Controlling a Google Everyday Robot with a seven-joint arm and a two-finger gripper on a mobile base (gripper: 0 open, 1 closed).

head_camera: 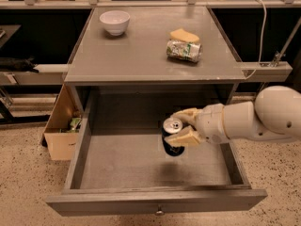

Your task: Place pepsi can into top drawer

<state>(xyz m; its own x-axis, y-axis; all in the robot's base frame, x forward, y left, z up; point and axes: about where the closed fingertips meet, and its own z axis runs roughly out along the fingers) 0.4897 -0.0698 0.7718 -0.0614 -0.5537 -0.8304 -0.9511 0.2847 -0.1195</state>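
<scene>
The pepsi can [172, 136] hangs upright, silver top up, over the middle of the open top drawer [155, 201]; the shadow on the drawer floor suggests it is not yet resting there. It sits squarely between the fingers [186, 137] of the gripper [173, 129], which reaches in from the right and is clamped on its upper sides (one finger behind, one in front). The coming move looks like a straight lowering along the can's vertical long axis, below the counter [141, 51].

tool [175, 127] over top drawer [155, 202] covers pepsi can [170, 149] side | arm [263, 119] cut by right edge
</scene>
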